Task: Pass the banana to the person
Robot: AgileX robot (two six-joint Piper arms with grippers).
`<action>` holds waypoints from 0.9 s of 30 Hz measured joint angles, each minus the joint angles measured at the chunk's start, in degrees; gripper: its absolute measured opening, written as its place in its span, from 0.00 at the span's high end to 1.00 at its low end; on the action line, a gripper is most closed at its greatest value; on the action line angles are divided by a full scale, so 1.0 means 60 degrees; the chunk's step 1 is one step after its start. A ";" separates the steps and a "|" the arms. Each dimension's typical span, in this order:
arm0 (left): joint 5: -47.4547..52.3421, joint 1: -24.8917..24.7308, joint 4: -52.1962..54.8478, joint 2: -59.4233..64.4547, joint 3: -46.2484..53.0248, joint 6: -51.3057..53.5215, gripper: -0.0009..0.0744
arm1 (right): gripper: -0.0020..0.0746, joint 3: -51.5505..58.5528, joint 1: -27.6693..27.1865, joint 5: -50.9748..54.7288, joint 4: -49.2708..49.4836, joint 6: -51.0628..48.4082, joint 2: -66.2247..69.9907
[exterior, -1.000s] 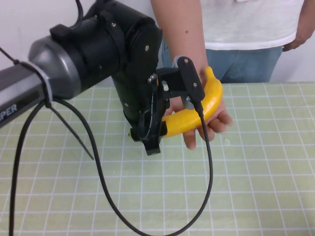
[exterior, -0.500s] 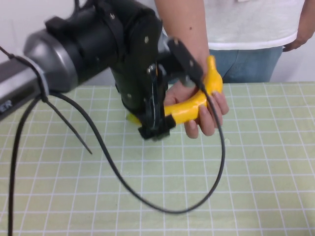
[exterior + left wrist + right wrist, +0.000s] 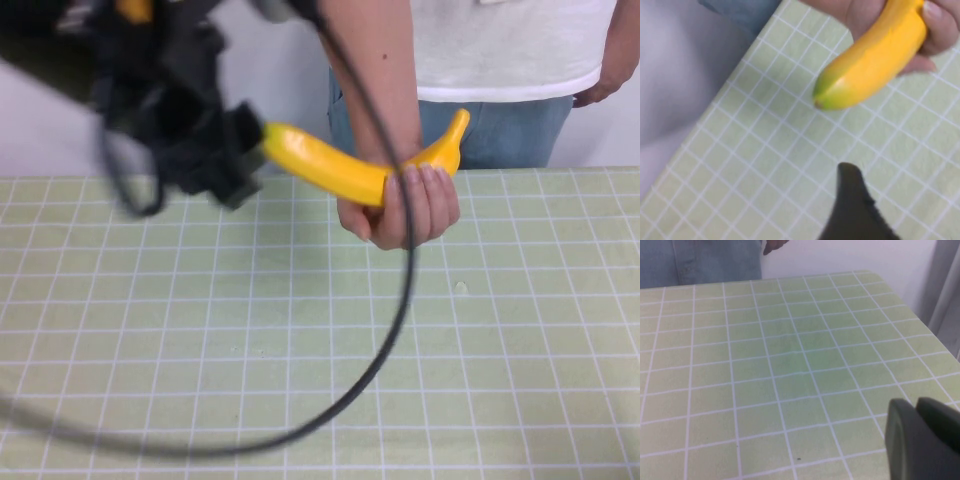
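The banana [image 3: 345,170] is smooth, glossy yellow with a greenish tip, held in the person's hand [image 3: 400,205] above the table [image 3: 320,350]. It lies crosswise, stem up toward the robot's right. The left gripper [image 3: 215,150] is beside its tip, apart, fingers indeterminate; the right gripper [image 3: 922,440] is low over the table, fingers indeterminate.

black end effector [image 3: 205,150], looping black cable [image 3: 400,270]

The banana [image 3: 345,168] looks smooth and glossy, like moulded plastic, in the person [image 3: 480,60]'s hand [image 3: 400,205] at 12 o'clock. The table [image 3: 500,350] wears a matt, gridded green mat. The left tool [image 3: 205,150] is matt black; the right tool [image 3: 922,440] is dull grey.
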 joint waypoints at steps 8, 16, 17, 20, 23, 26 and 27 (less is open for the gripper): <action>0.0097 0.0000 0.0318 -0.2540 0.2834 -0.0969 0.66 | 0.99 0.0000 0.0000 0.0000 0.0000 0.0000 0.0000; 0.0068 0.0000 -0.0027 -0.5217 0.5584 -0.1753 0.95 | 0.99 0.0000 0.0000 0.0000 0.0000 0.0000 0.0000; -0.0043 0.0000 -0.0127 -0.5625 0.5909 -0.1816 0.97 | 0.99 0.0000 0.0000 0.0000 0.0000 0.0000 0.0000; -0.0447 0.0000 -0.0208 -0.6757 0.6762 -0.2036 0.98 | 0.99 0.0000 0.0000 0.0000 0.0000 0.0000 0.0000; -0.0772 0.0000 -0.0208 -0.7755 0.7401 -0.2324 0.99 | 0.99 0.0000 0.0000 0.0000 0.0000 0.0000 0.0000; -0.0875 0.0000 -0.0208 -0.8437 0.7639 -0.2907 0.99 | 0.99 0.0000 0.0000 0.0000 0.0000 0.0000 0.0000; -0.0875 0.0000 -0.0208 -0.8589 0.7663 -0.3057 0.99 | 0.99 0.0000 0.0000 0.0000 0.0000 0.0000 0.0000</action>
